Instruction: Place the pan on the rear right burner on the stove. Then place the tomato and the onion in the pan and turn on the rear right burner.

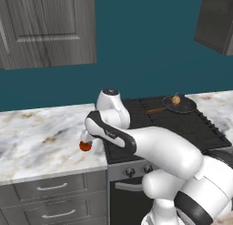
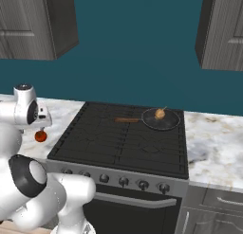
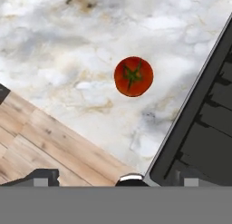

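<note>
Arm's in the way: from the left base view the tomato (image 1: 85,146) shows almost whole under the gripper, only its top edge covered. The stove (image 1: 182,124) loses its front right corner behind the white upper arm (knobs mostly blocked too). In the hand view the stove (image 3: 204,128) runs off the right edge.

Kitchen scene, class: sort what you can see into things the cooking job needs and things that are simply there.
Belongs to the job:
pan, on the rear right burner
onion, in the pan
tomato, on the counter
stove
knobs
gripper, open above the tomato

Simply there:
marble counter
wall cabinets
drawers
</note>
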Tool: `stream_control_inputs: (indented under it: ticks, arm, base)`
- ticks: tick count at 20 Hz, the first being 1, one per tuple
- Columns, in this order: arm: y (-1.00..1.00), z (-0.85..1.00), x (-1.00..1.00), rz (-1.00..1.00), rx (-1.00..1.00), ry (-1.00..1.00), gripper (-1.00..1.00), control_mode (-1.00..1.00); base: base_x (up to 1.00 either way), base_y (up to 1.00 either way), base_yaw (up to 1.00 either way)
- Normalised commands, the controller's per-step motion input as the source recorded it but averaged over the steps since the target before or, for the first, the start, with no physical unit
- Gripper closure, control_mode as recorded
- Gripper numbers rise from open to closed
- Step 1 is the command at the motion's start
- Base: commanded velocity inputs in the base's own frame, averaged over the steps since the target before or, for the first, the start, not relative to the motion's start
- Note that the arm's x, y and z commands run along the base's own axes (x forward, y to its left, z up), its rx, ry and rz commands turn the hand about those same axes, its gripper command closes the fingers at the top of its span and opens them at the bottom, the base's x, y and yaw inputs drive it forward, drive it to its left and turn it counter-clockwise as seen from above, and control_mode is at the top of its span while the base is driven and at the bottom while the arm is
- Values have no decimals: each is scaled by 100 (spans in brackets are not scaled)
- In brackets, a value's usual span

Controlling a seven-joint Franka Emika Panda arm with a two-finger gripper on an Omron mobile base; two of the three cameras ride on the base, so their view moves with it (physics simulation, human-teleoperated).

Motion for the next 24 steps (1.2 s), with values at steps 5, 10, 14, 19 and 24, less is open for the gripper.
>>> stream_control_inputs:
  ticks: [5,10,14,19,24]
  arm:
    - [16,-29,23,0,-2,5,-100,-100]
    - [7,-20,20,0,-2,3,-100,-100]
    - [2,-16,25,0,-2,1,-100,-100]
    - [5,-20,24,0,-2,0,-100,-100]
    - [6,-27,17,0,-2,0,-100,-100]
  base:
    - [0,0,0]
    - [0,0,0]
    - [0,0,0]
    - [0,0,0]
    - [0,0,0]
